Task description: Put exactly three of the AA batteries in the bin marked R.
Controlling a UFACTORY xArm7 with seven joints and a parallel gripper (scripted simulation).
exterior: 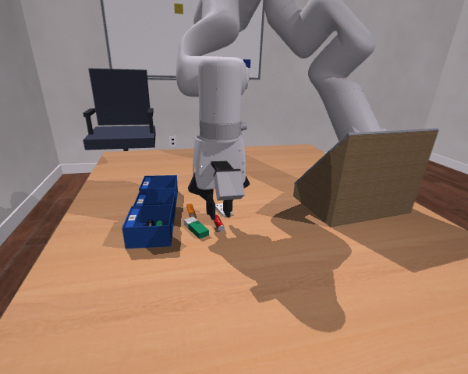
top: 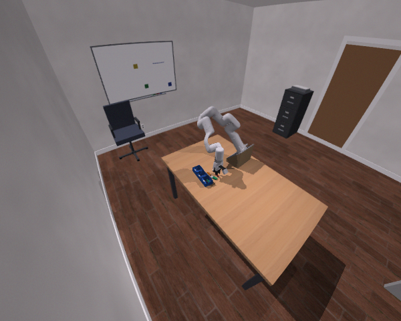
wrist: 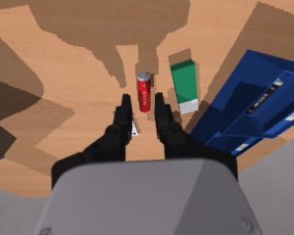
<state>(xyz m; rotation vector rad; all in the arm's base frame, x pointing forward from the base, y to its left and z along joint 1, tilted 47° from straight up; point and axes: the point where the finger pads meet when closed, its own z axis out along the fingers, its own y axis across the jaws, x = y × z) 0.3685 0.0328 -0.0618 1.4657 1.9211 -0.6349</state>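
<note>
A red AA battery [exterior: 218,222] [wrist: 144,93] lies on the table just ahead of my gripper [exterior: 218,209] [wrist: 142,100] [top: 218,171]. The gripper hangs low over the table, fingers partly open with nothing between them, its tips at either side of the battery's near end. An orange battery [exterior: 191,209] [wrist: 176,117] lies to the side, partly hidden by a finger in the wrist view. Three blue bins [exterior: 147,238] [wrist: 235,122] [top: 202,175] stand in a row; their labels are too small to read. The nearest bin holds a dark battery [exterior: 149,222] and a green one [exterior: 158,222].
A green and white block [exterior: 197,228] [wrist: 184,83] lies between the bins and the red battery. A small white dotted tile [exterior: 220,208] [wrist: 134,128] lies under the fingers. A brown wedge-shaped box [exterior: 371,177] [top: 240,157] stands at the arm's base.
</note>
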